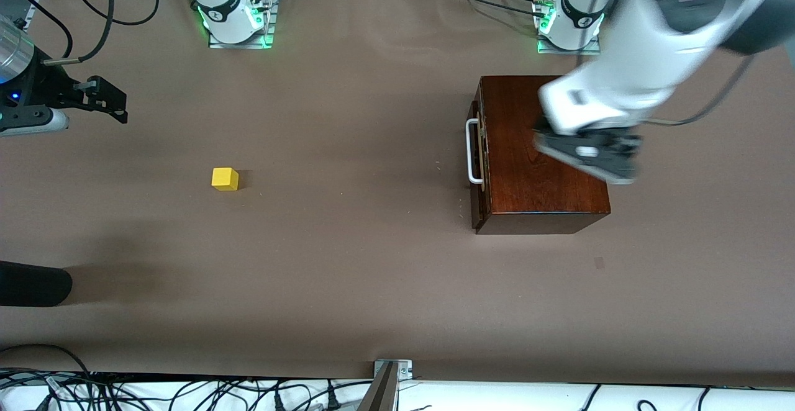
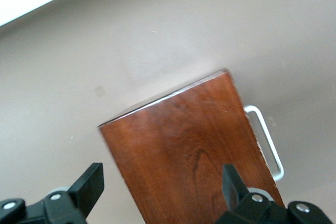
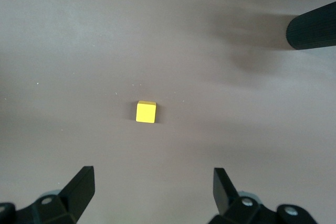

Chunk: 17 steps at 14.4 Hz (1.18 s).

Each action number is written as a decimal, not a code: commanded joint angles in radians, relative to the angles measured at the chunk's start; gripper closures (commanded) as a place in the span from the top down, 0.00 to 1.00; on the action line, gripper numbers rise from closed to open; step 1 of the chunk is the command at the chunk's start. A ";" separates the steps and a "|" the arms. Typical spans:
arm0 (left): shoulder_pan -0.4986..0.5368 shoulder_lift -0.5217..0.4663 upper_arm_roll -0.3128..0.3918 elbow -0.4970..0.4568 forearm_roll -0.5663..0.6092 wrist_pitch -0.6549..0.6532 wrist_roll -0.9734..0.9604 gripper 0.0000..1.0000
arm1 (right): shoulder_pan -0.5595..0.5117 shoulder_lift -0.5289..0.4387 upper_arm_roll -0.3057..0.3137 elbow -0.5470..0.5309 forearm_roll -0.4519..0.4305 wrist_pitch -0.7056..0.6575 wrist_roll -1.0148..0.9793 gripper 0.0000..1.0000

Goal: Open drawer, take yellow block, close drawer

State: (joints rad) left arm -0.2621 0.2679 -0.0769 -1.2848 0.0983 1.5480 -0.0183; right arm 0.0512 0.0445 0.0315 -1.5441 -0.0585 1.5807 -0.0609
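- Yellow block [image 1: 224, 179] sits bare on the counter [image 1: 372, 274], toward the right arm's end, well apart from the wooden box [image 1: 540, 156]. Looks light, rigid, flat-sided: pinch two parallel faces.
- Drawer [image 1: 477, 150] appears shut; white handle [image 1: 472, 151] faces the block. Stiff bar; hook or pinch mid-span, pull straight.
- Box probably heavy, glossy top likely slippery.
- Left gripper [image 1: 590, 155] over the box top, released, holding nothing.
- Right gripper [image 1: 102, 100] waits at the counter's edge, spread wide, empty.
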 commanded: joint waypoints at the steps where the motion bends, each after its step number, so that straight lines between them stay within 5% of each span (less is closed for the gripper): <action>1: 0.075 -0.192 -0.004 -0.250 -0.026 0.189 -0.228 1.00 | -0.008 0.009 0.010 0.025 -0.011 -0.022 -0.011 1.00; 6: 0.234 -0.354 -0.001 -0.470 -0.138 0.261 -0.154 1.00 | -0.008 0.009 0.010 0.025 -0.009 -0.019 -0.011 1.00; 11: 0.218 -0.368 0.090 -0.462 -0.121 0.150 -0.091 1.00 | -0.008 0.011 0.008 0.025 -0.009 -0.021 -0.011 1.00; 17: 0.189 -0.289 0.108 -0.350 -0.077 0.067 -0.095 1.00 | -0.008 0.009 0.010 0.025 -0.009 -0.025 -0.011 1.00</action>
State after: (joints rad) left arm -0.0490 -0.0527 0.0158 -1.6924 -0.0025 1.6510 -0.1261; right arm 0.0513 0.0449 0.0330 -1.5441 -0.0585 1.5799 -0.0609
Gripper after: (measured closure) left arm 0.000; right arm 0.000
